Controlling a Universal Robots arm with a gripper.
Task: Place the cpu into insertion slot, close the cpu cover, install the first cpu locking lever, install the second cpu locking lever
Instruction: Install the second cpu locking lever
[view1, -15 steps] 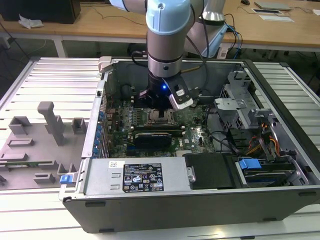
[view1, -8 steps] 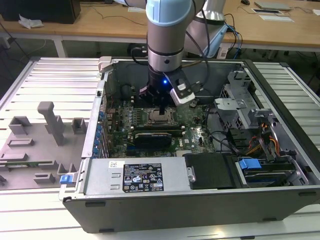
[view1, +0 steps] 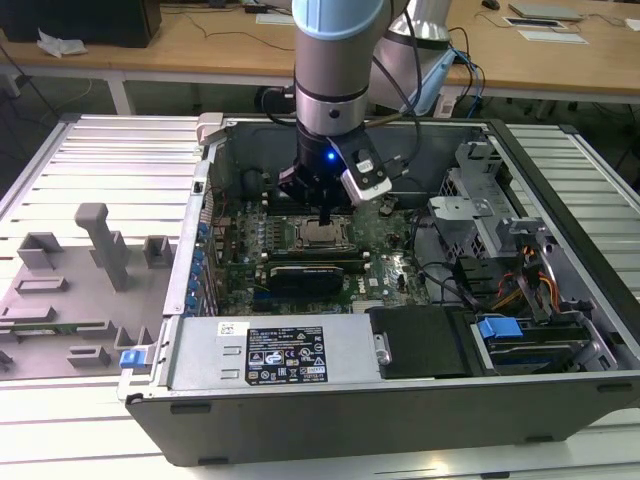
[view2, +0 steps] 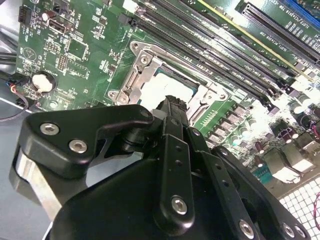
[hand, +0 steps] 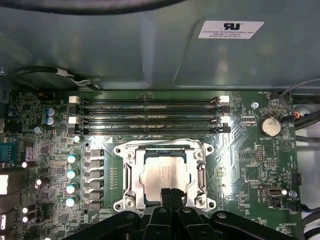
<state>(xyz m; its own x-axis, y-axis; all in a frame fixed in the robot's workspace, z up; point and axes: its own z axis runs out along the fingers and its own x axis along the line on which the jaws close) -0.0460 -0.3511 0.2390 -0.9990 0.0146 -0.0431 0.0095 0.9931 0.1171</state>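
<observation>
grey tray (view1: 70, 300): on the exterior view's left, lying flat on the ribbed metal table (view1: 120, 150), with grey block shapes standing on it.
computer case (view1: 400, 400): open on its side, just beside the tray, with the green circuit board (view1: 390, 270) on its floor and a labelled silver power box (view1: 270, 350) along the near wall.
arm (view1: 335, 60): comes straight down into the case from above, over the middle of the board.
gripper (view1: 327, 215): hangs directly over the insertion slot (view1: 322, 235); in both wrist views the two black fingertips are pressed together, with nothing between them, their tip right at the near edge of the chip. whether they actually touch it, i cannot tell.
cpu (hand: 162, 172): lies flat inside the insertion slot (hand: 164, 175), its pale metal top showing through the window of the frame; in the second wrist view the cpu (view2: 165, 89) shows bright just past the fingertips (view2: 172, 102).
cpu cover (hand: 200, 172): silver frame lying down flat around the chip, not raised.
memory slots (hand: 150, 115): long black rows on the board just beside the socket, on its far side from the gripper.
coin battery (hand: 269, 125): round, on the board, apart from the socket.
drive bay (view1: 520, 300): on the exterior view's right inside the case, with a blue clip (view1: 498, 327) and bundled wires.
</observation>
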